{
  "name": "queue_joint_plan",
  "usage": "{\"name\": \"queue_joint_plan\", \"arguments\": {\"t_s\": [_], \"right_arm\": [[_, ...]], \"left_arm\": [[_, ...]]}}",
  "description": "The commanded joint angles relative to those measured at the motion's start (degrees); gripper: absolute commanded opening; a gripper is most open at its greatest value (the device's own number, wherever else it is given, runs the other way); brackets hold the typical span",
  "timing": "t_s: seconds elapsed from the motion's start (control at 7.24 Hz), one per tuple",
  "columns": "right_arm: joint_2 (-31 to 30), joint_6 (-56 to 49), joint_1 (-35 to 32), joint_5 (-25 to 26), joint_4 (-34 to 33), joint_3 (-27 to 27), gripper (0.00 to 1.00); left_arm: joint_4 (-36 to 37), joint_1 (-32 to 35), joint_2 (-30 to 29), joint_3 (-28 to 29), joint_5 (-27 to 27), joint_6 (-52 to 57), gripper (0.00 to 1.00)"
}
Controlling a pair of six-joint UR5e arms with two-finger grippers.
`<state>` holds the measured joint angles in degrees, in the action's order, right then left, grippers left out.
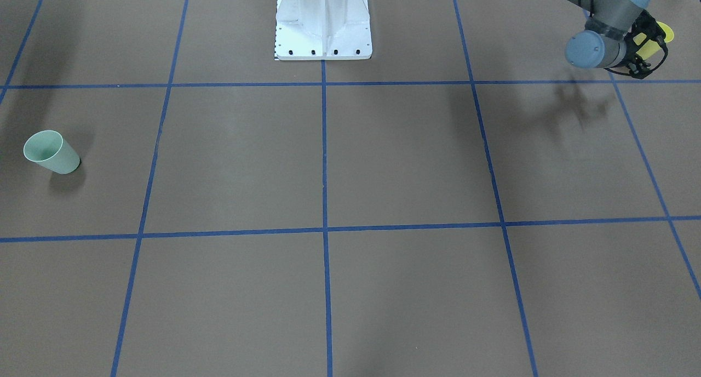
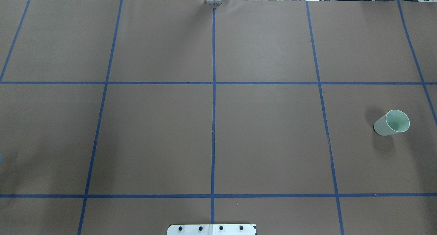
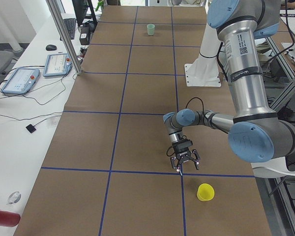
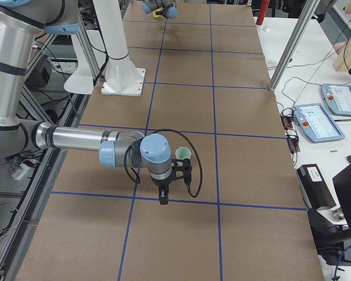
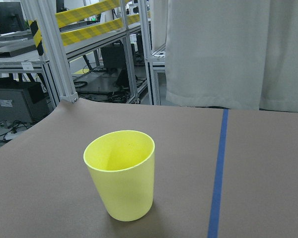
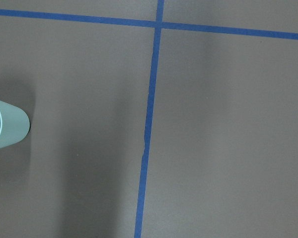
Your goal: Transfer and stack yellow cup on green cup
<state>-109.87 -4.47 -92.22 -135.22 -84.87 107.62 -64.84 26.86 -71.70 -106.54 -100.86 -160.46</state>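
Left gripper (image 3: 188, 168) spread, empty | right gripper (image 4: 171, 186): spread, empty | risk: I clip yellow cup (image 3: 205, 191) at its 5 o'clock, toppling it.

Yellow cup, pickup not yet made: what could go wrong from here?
The left gripper is open beside the yellow cup, not around it; an off-line approach could tip it. The green cup stands at the table's opposite end, so a handover seems needed, where the yellow cup may slip.

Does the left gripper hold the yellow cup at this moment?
No, the yellow cup stands alone on the table, apart from the left gripper, which hangs beside it.
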Motion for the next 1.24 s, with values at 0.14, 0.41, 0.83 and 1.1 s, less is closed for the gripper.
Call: {"name": "queue_joint_plan", "arguments": {"t_s": [0.14, 0.41, 0.83, 1.1], "right_arm": [[-0.08, -0.18, -0.07, 0.22, -0.03, 0.83, 1.00], [-0.08, -0.19, 0.02, 0.48, -0.03, 0.84, 1.00], [-0.08, -0.36, 0.02, 0.84, -0.03, 1.01, 1.00], [-0.08, -0.36, 0.02, 0.84, -0.03, 1.10, 1.00]], "left_arm": [[-0.11, -0.59, -2.56, 8.00, -2.41, -3.18, 1.00], [0.06, -0.67, -2.04, 8.97, -2.68, -4.42, 1.00], [-0.02, -1.20, -1.86, 10.99, -4.34, -6.27, 1.00], [-0.29, -2.34, -1.86, 12.84, -6.36, -6.36, 1.00]]}}
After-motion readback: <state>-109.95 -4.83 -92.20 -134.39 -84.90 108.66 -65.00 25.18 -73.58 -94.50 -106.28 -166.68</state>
